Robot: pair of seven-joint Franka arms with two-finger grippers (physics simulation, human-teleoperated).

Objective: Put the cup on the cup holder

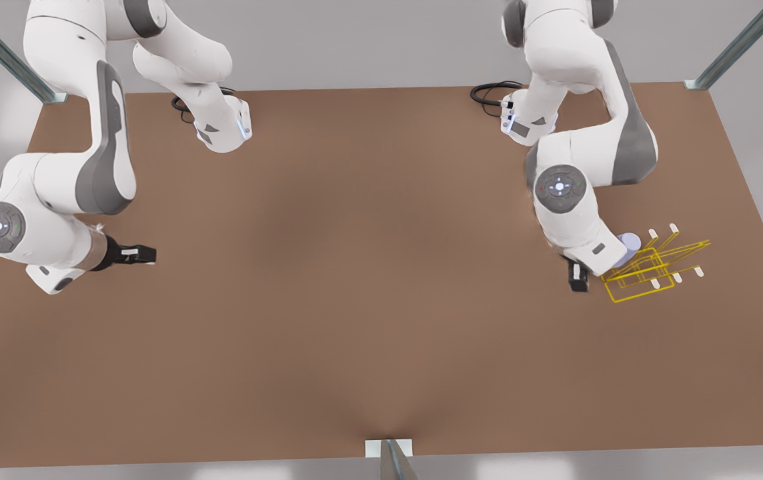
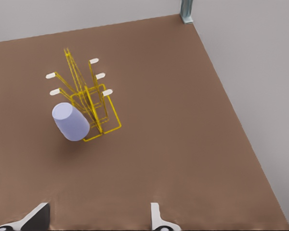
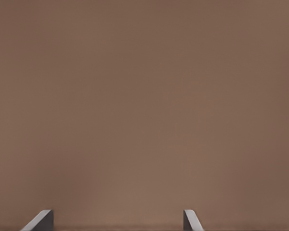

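Cup (image 2: 70, 121) hangs upside down on a prong of the cup holder (image 2: 89, 98), unheld, with left hand (image 2: 98, 219) nearby, fingers apart, and right hand (image 1: 135, 254) waiting well apart, fingers apart; risk is the cup slipping onto the worktop (image 1: 355, 267).

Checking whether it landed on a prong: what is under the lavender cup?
The pale lavender tapered cup hangs upside down on a prong of the yellow wire-frame rack, the brown table beneath. The prong inside it is hidden by its wall.
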